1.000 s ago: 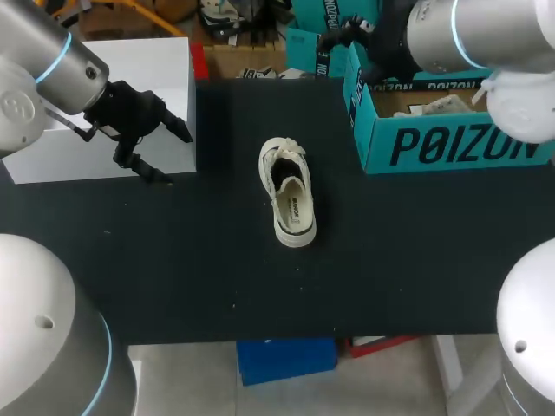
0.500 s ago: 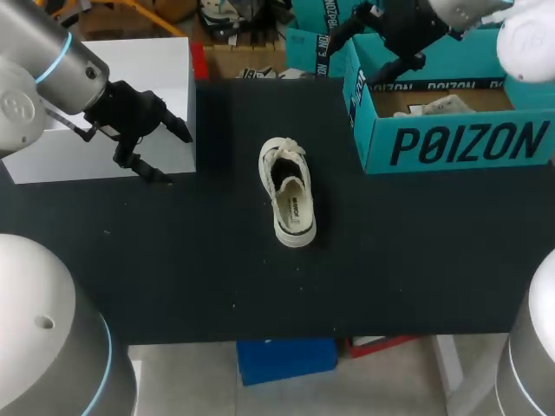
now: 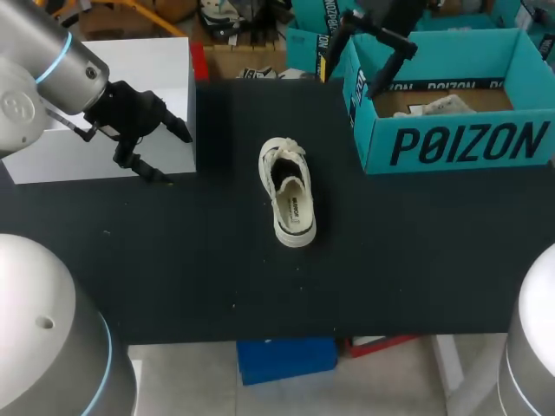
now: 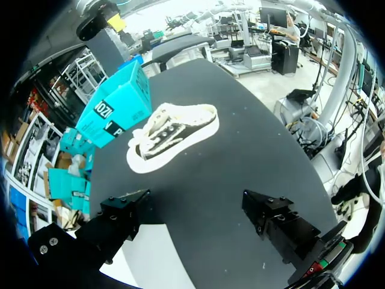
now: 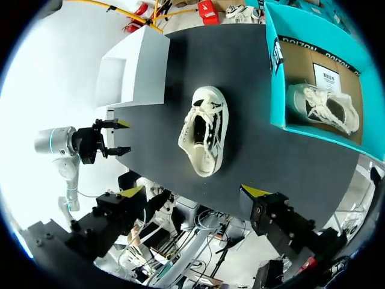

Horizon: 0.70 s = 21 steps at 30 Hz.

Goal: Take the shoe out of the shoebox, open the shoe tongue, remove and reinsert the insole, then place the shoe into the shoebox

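Note:
A cream low-top shoe (image 3: pixel 289 192) lies on its sole mid-table, with its tongue and laces toward the far edge. It also shows in both wrist views (image 4: pixel 171 135) (image 5: pixel 204 129). The teal shoebox (image 3: pixel 451 143) stands open at the far right with a second cream shoe (image 5: pixel 322 108) inside. My left gripper (image 3: pixel 169 153) is open and empty by the white block, well left of the shoe. My right gripper (image 3: pixel 349 85) hangs open and empty, high above the shoebox's left wall. Both wrist views show the gripper's own fingers spread, the left gripper (image 4: pixel 195 208) and the right gripper (image 5: pixel 192 192).
A white block (image 3: pixel 113 95) sits at the table's far left corner, just behind my left gripper. Black tabletop (image 3: pixel 217 260) lies bare around the shoe and toward the near edge.
My right arm has swung back from over the shoebox, uncovering it. The left arm and the shoe have not moved.

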### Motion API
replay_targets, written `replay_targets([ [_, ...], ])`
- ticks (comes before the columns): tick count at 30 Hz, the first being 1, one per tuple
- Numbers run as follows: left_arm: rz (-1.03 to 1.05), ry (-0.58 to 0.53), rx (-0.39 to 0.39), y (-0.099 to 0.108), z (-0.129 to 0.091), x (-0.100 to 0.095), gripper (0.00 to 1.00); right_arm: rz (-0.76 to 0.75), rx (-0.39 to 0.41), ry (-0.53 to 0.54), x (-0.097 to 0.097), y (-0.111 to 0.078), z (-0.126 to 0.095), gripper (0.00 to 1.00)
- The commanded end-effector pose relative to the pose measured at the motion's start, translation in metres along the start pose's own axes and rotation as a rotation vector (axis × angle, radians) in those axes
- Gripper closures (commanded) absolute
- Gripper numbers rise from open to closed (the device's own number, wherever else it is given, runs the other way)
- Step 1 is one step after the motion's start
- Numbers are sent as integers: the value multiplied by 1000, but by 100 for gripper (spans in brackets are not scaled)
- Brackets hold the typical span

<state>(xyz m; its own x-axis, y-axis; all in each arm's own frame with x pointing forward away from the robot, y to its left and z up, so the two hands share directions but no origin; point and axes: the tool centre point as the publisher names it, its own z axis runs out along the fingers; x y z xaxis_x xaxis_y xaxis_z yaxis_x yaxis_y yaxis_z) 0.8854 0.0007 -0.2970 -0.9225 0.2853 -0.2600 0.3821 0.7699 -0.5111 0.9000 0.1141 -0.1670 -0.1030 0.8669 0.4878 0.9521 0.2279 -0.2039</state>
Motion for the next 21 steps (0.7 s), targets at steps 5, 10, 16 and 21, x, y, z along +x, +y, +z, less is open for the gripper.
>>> replay_targets([
  [5,2,-5,0,1,1,1,0,-38,306,19,-9,3,32,0],
  [10,2,-5,0,1,1,1,0,-54,197,-9,-11,-3,39,0],
  [16,2,-5,0,1,1,1,0,-77,66,-66,-10,-12,37,0],
  [21,2,-5,0,1,1,1,0,-88,8,-95,-9,-18,34,0],
])
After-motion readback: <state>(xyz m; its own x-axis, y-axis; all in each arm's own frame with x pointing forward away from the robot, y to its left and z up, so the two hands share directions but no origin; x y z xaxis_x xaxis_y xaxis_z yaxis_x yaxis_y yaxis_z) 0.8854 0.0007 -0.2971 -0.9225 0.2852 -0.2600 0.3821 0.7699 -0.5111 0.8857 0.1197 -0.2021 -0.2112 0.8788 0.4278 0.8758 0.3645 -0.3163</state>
